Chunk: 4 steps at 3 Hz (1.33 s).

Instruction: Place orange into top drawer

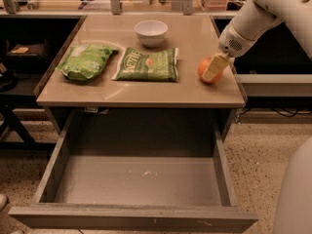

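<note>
The orange [203,68] rests on the tan tabletop near its right front corner. My gripper [212,71] reaches down from the upper right on the white arm and sits right at the orange, with its yellowish tip covering the fruit's right side. The top drawer [136,179] is pulled fully open below the table's front edge. Its flat grey bottom holds nothing but a few small specks.
A white bowl [151,31] stands at the back middle of the table [141,95]. A green chip bag [147,64] lies in the middle and a green bag of produce [86,61] at the left. Dark shelving flanks the table on both sides.
</note>
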Each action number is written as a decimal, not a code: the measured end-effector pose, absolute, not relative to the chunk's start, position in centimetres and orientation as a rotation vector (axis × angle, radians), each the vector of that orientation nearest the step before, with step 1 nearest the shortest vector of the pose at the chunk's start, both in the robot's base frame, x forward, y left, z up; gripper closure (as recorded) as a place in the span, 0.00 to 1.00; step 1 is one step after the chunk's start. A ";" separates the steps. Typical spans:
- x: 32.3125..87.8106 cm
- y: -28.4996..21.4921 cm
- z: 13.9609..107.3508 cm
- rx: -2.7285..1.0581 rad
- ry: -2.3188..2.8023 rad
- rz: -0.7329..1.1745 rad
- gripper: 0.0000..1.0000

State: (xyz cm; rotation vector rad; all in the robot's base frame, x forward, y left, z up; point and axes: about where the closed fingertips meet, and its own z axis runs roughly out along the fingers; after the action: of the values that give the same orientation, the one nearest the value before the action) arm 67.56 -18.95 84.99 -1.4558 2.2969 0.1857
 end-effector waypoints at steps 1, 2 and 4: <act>65.6 -19.0 85.9 -1.460 2.312 0.134 1.00; 61.2 -19.2 87.7 -1.405 2.351 0.070 1.00; 55.6 -18.5 88.1 -1.359 2.414 0.073 1.00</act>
State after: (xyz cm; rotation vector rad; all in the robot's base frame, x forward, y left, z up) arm 55.57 -18.46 88.10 -1.3587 2.4138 0.0735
